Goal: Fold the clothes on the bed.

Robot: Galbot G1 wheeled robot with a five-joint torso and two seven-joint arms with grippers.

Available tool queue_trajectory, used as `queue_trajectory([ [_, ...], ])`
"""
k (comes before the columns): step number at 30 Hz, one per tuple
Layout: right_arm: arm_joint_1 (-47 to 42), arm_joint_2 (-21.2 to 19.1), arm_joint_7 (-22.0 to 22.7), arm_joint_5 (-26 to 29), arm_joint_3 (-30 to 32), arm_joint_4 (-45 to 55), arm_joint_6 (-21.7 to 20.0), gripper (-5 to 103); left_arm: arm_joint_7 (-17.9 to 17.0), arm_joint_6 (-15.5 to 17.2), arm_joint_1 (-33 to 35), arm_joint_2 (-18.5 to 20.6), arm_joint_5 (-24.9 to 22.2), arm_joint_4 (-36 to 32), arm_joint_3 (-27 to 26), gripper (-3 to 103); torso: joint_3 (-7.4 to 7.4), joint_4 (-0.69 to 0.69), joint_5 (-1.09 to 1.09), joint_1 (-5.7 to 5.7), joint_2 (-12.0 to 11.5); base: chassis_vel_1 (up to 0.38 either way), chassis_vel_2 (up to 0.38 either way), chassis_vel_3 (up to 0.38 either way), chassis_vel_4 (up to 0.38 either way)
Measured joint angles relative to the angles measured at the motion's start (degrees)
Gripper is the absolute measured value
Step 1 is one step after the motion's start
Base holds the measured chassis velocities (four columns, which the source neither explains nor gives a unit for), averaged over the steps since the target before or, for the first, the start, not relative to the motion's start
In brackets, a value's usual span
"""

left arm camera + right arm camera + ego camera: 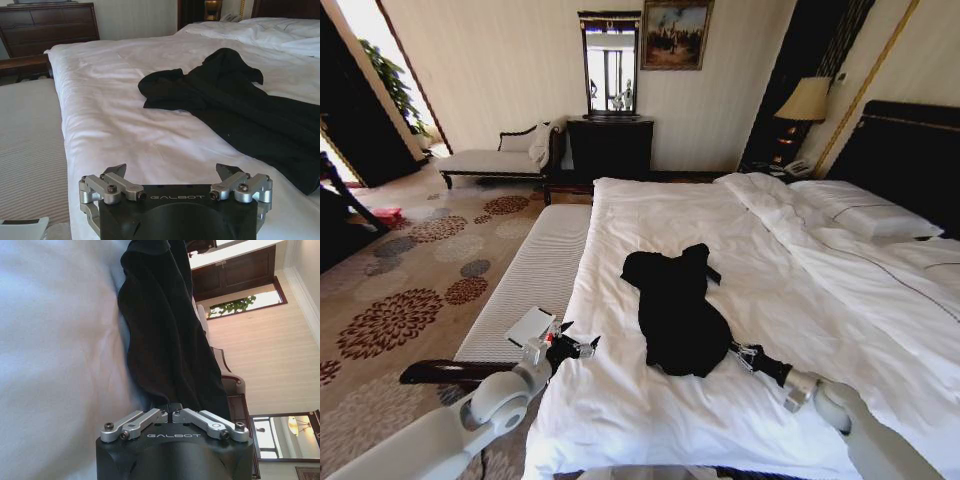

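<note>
The clothes (675,310), a crumpled black T-shirt, lie in the middle of the white bed (650,210). My right gripper (744,355) is at the shirt's near right edge. In the right wrist view the right gripper (171,413) has its fingers closed together on the hem of the black fabric (165,330). My left gripper (570,346) hovers open over the bed's left edge, a short way left of the shirt. In the left wrist view the left gripper (171,170) holds nothing, white sheet lies under it, and the shirt (235,105) spreads ahead of it.
A ribbed grey-white bench (535,265) runs along the bed's left side, with a flat white object (530,327) on its near end. Pillows (865,215) and a folded duvet lie at the far right. A dark dresser (610,145), a chaise (495,160) and a lamp (807,100) stand by the far wall.
</note>
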Motion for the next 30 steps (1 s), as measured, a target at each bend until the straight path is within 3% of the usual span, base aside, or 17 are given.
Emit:
queue_trajectory([
  [8, -3.7, 0.0, -0.1, 1.4, 4.4, 1.9, 0.0, 0, -0.1, 0.0, 0.6, -0.2, 0.2, -0.3, -0.6, 100, 0.00, 0.00, 0.00, 0.00, 0.0, 0.000, 0.000, 0.000, 0.000],
  [18, -16.4, 0.8, 0.9, 3.5, 15.2, 5.9, 0.0, 0, -0.1, 0.0, 1.7, -0.8, 0.8, -0.9, -1.3, 100, -0.01, -0.01, 0.00, 0.00, 0.0, 0.000, 0.000, 0.000, 0.000],
  [30, -24.6, 3.8, 2.4, 1.9, 19.9, 9.7, 0.1, 0, 0.1, -0.1, 2.0, -1.7, 1.5, -0.9, -1.0, 100, -0.01, -0.01, 0.00, 0.00, 0.0, 0.000, 0.000, 0.000, 0.000],
])
